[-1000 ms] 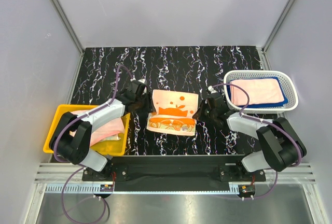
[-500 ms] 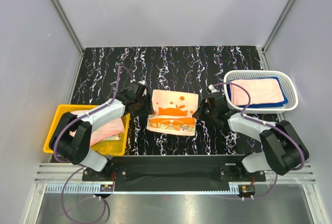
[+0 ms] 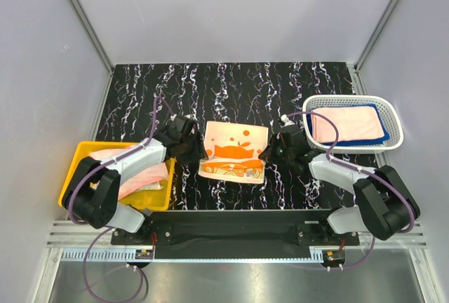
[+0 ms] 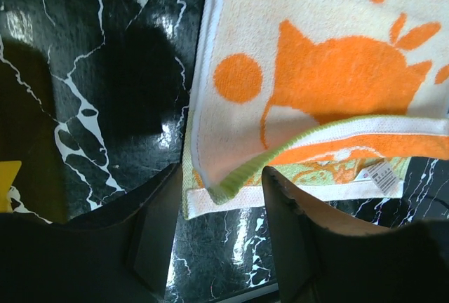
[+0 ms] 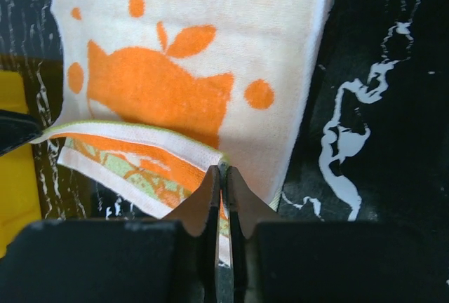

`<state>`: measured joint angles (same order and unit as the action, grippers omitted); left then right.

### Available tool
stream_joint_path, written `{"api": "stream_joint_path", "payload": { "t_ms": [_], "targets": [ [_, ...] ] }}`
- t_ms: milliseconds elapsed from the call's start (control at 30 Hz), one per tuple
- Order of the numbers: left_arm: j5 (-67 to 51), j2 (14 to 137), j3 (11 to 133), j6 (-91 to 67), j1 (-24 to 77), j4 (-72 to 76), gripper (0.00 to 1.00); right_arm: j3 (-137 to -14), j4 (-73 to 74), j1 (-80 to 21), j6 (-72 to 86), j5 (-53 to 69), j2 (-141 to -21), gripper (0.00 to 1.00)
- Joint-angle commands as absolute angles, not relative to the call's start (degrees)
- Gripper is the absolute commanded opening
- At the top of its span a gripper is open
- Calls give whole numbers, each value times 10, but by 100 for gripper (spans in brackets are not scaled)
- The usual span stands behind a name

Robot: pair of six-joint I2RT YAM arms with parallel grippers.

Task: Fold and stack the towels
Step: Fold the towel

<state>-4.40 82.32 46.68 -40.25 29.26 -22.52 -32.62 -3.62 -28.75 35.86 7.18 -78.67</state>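
Note:
A beige towel [image 3: 233, 150] with an orange print lies half folded in the middle of the black marbled table, its near flap turned over. My left gripper [image 3: 193, 150] stands at its left edge, open. In the left wrist view the towel [image 4: 316, 71] has its folded corner lying loose between the spread fingers [image 4: 302, 226]. My right gripper [image 3: 269, 153] is at the right edge. In the right wrist view it [image 5: 223, 177] is shut on the white hem of the towel [image 5: 210, 57]. Pink towels [image 3: 144, 173] lie in the bin. A pale pink towel [image 3: 344, 122] sits on a blue one [image 3: 380, 135] in the basket.
A yellow plastic bin [image 3: 74, 170] stands at the left near edge, under my left arm. A white mesh basket [image 3: 395, 117] stands at the right. Grey walls close the table on three sides. Bare marbled table stretches behind the towel.
My left gripper has opened wider, let go of the towel's left corner and drawn slightly nearer. The right gripper has stayed pinched on the right corner.

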Motion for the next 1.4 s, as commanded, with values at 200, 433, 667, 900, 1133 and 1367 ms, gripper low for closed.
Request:
{"api": "stream_joint_path", "payload": {
  "t_ms": [200, 433, 667, 900, 1133, 1367],
  "targets": [
    [-40, 816, 474, -439, 295, -199, 51, -305, -62, -311, 345, 132, -718, 8],
    [-41, 822, 483, -433, 295, -200, 40, -290, -65, -322, 334, 173, -713, 11],
    [-54, 855, 512, -406, 303, -205, 37, -267, 23, -327, 337, 129, -647, 34],
    [-44, 869, 491, -400, 308, -194, 35, -291, 70, -327, 352, 75, -604, 40],
    [-31, 891, 456, -417, 309, -174, 27, -302, 7, -335, 378, 100, -709, 36],
    [-10, 869, 396, -470, 341, -143, 22, -287, 24, -353, 401, 48, -768, 31]
  ]
}}
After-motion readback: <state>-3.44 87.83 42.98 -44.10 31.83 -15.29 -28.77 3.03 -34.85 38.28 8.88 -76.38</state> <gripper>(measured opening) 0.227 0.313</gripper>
